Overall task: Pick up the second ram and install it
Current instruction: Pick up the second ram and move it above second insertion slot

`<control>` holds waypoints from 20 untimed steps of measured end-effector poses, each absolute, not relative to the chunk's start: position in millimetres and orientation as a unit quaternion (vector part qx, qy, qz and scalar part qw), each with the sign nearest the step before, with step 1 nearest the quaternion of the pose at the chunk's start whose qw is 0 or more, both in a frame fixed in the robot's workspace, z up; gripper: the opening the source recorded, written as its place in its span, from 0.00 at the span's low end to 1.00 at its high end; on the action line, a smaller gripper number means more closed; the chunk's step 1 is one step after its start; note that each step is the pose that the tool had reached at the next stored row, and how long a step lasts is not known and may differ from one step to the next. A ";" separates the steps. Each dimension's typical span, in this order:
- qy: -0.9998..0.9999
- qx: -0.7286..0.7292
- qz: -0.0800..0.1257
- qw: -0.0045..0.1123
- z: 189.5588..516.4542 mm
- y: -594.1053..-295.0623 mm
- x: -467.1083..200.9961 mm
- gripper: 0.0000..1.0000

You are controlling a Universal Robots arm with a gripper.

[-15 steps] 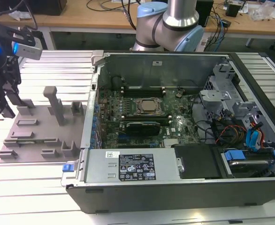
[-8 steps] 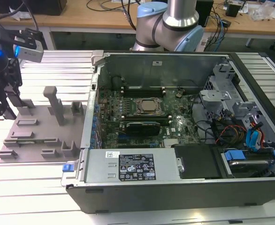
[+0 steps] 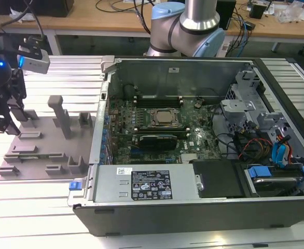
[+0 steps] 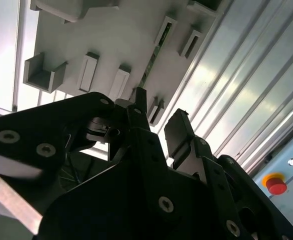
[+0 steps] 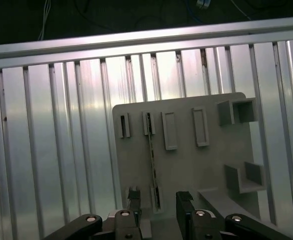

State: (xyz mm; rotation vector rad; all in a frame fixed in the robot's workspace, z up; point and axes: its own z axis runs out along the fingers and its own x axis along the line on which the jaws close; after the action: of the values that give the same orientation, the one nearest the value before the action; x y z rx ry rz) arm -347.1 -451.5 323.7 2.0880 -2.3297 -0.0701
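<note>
Second ram (image 5: 153, 160), a thin edge-on sliver in grey holder (image 5: 186, 167), below parted hand (image 5: 158, 194).

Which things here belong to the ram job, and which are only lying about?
Job: ram in grey holder; open gripper near it; motherboard in case.
Lying about: desk cables; red button.
</note>
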 end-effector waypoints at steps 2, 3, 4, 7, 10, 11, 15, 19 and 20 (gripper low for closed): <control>-0.744 0.667 -0.022 0.006 322.3 -451.5 -347.2 0.40; -0.744 0.667 -0.022 0.006 321.7 -451.5 -347.1 0.40; -0.745 0.667 -0.022 0.006 320.5 -451.5 -347.2 0.40; -0.744 0.667 -0.022 0.006 317.2 -451.5 -347.1 0.40; -0.744 0.667 -0.022 0.006 313.7 -451.5 -347.1 0.40; -0.744 0.667 -0.022 0.006 312.7 -451.5 -347.1 0.40; -0.744 0.667 -0.022 0.006 309.8 -451.5 -347.1 0.40; -0.744 0.667 -0.022 0.006 306.7 -451.5 -347.1 0.40; -0.744 0.667 -0.022 0.006 306.0 -451.5 -347.2 0.40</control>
State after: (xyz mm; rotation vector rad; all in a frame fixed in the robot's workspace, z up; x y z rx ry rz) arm -347.2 -451.5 306.0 2.0880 -2.3298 -0.0700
